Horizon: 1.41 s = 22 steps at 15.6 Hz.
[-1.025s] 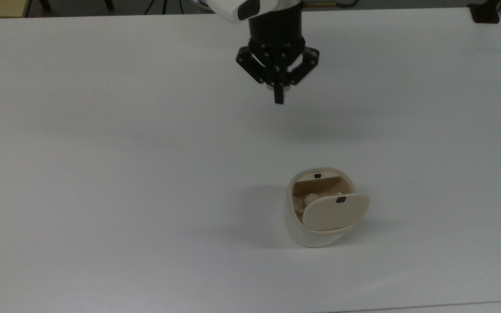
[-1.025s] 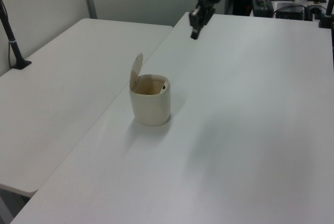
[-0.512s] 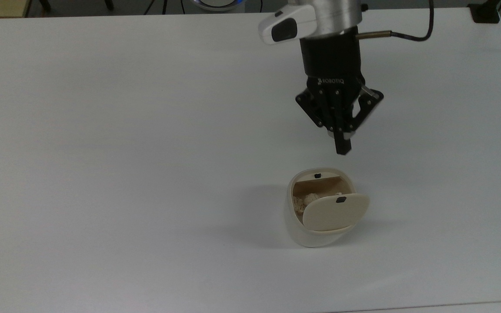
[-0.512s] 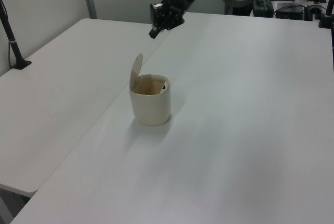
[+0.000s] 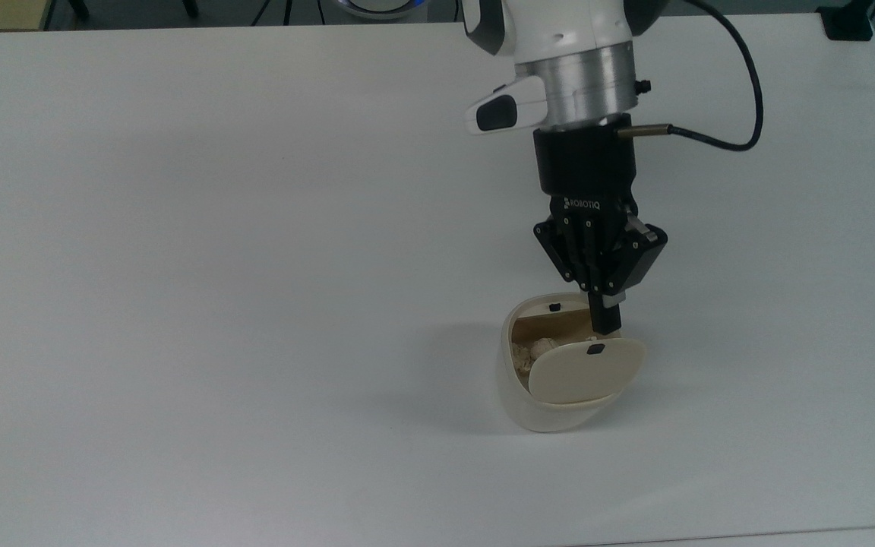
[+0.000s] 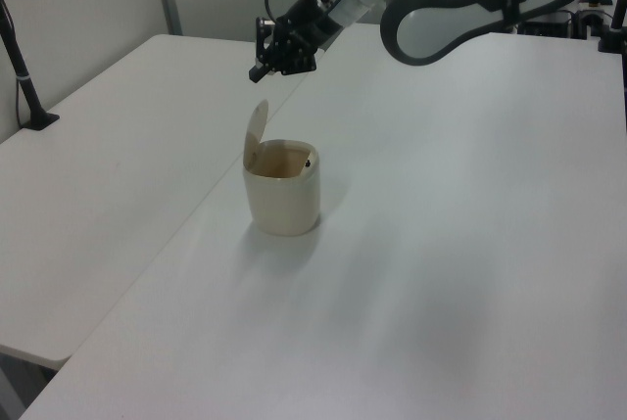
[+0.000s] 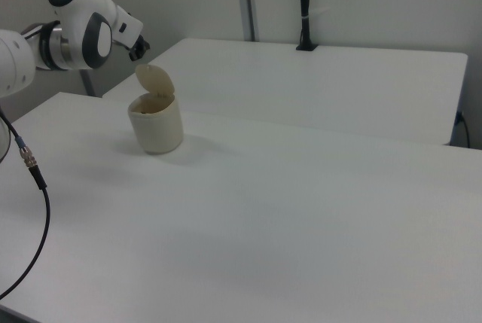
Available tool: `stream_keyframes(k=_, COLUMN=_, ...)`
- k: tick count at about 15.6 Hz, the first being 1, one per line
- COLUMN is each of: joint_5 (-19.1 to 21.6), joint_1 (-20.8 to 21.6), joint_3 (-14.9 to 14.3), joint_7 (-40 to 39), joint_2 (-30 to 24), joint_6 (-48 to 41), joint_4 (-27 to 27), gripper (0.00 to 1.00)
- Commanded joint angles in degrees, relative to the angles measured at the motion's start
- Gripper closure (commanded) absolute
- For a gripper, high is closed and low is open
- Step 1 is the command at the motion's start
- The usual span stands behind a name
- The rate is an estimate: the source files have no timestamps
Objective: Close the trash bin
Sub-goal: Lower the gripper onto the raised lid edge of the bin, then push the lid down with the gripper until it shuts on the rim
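Table: a plain white rectangular tabletop (image 5: 217, 266); in the left view a second white table (image 6: 108, 175) adjoins it on the left view's left.
Bin: a small cream-white plastic trash bin (image 5: 517, 395) with a rounded, tapered body stands on the table, right of centre and toward the lower edge in the top view.
Lid: the flat beige hinged lid (image 5: 585, 372) with a small black square latch mark stands raised and open, upright at the bin's rim in the left view (image 6: 257, 126).
Contents: pale crumpled bits lie inside the bin.
Gripper: the black two-finger gripper (image 5: 604, 315) hangs above the bin's open mouth and the raised lid, fingers pressed together, holding nothing.
Arm: the white and silver arm (image 5: 567, 61) reaches in from the top view's upper edge, a black cable (image 5: 741, 99) looping to its right.
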Motion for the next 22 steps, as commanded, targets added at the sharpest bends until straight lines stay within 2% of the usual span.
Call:
stream_keyframes(k=1, joint_5=-1.2, joint_1=1.7, joint_3=-2.5, joint_7=5.8, joint_2=2.9, joint_6=2.2, joint_4=2.3, gripper=1.0)
stream_keyframes(k=5, joint_5=-1.3, joint_1=4.1, joint_3=-5.5, joint_7=6.6, joint_2=5.2, joint_6=2.5, joint_4=2.9, gripper=1.0)
stream_keyframes(k=13, joint_5=-5.2, joint_1=4.3, joint_3=-5.5, joint_7=6.5, joint_2=4.6, joint_6=2.3, joint_4=0.9, gripper=1.0)
stream_keyframes(k=15, joint_5=-6.9, joint_1=5.0, joint_3=-5.5, joint_7=6.5, joint_2=3.9, joint_6=2.3, joint_4=-0.4, gripper=1.0)
stream_keyframes(k=22, joint_5=-8.1, joint_1=5.9, joint_3=-5.5, joint_7=6.1, joint_2=-0.1, joint_6=1.7, joint_4=-6.3, gripper=1.0)
